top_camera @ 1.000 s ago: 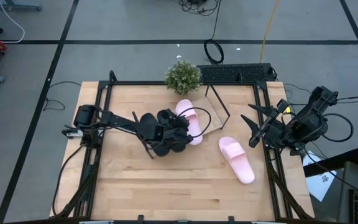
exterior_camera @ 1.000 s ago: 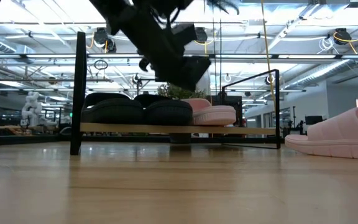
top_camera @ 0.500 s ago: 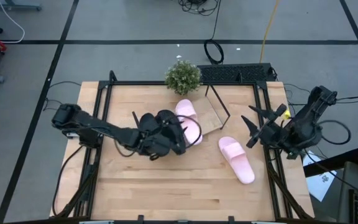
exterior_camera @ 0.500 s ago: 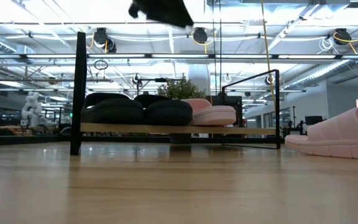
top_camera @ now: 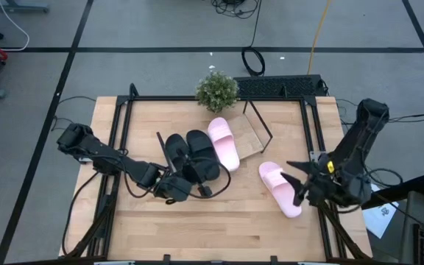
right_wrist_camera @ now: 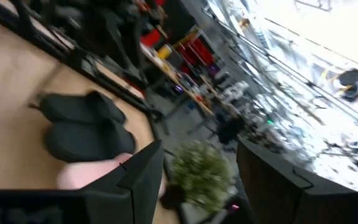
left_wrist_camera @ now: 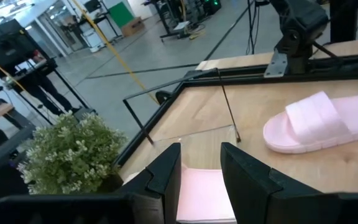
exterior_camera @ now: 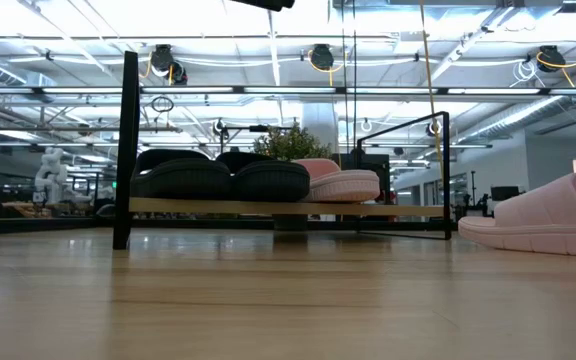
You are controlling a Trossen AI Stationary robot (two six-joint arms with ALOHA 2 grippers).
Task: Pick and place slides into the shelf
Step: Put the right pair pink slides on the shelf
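The shelf (top_camera: 252,137) carries two black slides (top_camera: 175,153) (top_camera: 202,153) and one pink slide (top_camera: 224,143), resting sole-down on its slanted board (exterior_camera: 268,207). A second pink slide (top_camera: 280,188) lies sole-down on the table to the right; it also shows in the low view (exterior_camera: 548,214) and left wrist view (left_wrist_camera: 316,121). My left gripper (top_camera: 196,190) hovers open just in front of the black slides, touching nothing. My right gripper (top_camera: 295,184) hangs open beside the loose pink slide's right edge, above it.
A potted plant (top_camera: 216,90) stands at the table's far edge behind the shelf. Black frame rails (top_camera: 311,132) run along the table's sides. A keyboard (top_camera: 278,86) lies beyond the far edge. Bare wood (top_camera: 219,221) stretches across the near half.
My left gripper has drawn back from over the black slides on the shelf toward the near-left and has risen out of the low view. My right gripper has swung from the right rail toward the near edge and over to the loose pink slide. The slides have not moved.
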